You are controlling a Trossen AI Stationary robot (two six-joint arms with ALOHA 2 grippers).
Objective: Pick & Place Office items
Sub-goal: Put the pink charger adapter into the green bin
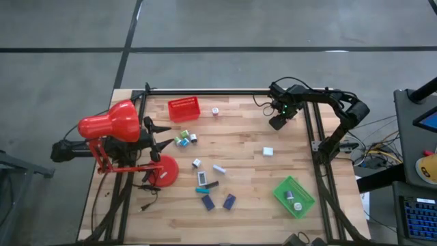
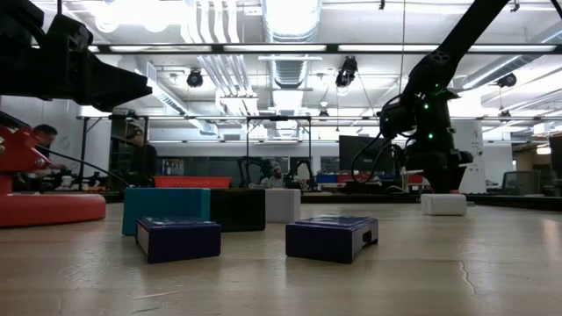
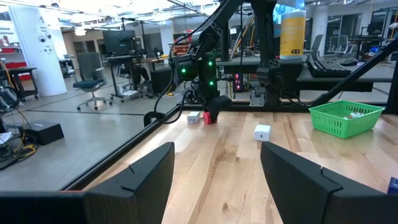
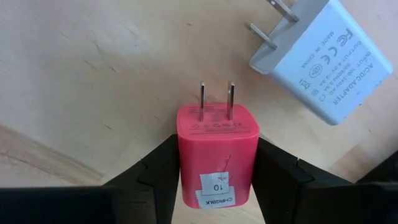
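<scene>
Wooden planks make up the counter (image 1: pixel 246 147), framed by dark rails, with an open workshop of desks and chairs beyond it. At the far right corner, the right tool (image 4: pixel 217 171) has its two fingers closed flat against the sides of a pink plug adapter (image 4: pixel 217 158), prongs pointing away from the wrist; gripping the broad sides this way probably keeps the small block from twisting. A white plug adapter (image 4: pixel 323 59) lies loose on the wood just beside it. In the high view the right tool (image 1: pixel 278 121) sits near the back rail, well apart from the green tray (image 1: pixel 294 197) at the front right, which already holds a couple of small pieces, so the pink piece is likely meant to be carried there or to the red tray (image 1: pixel 184 108) at the back. The left tool (image 3: pixel 217 180) waits over the left part of the counter beside the red desk lamp (image 1: pixel 109 126), its fingers spread apart and gripping nothing. Most of the other office items (image 1: pixel 212 181) are scattered across the middle: white, navy and teal blocks, apart from both trays. One white block (image 1: pixel 268 152) lies alone toward the right.
</scene>
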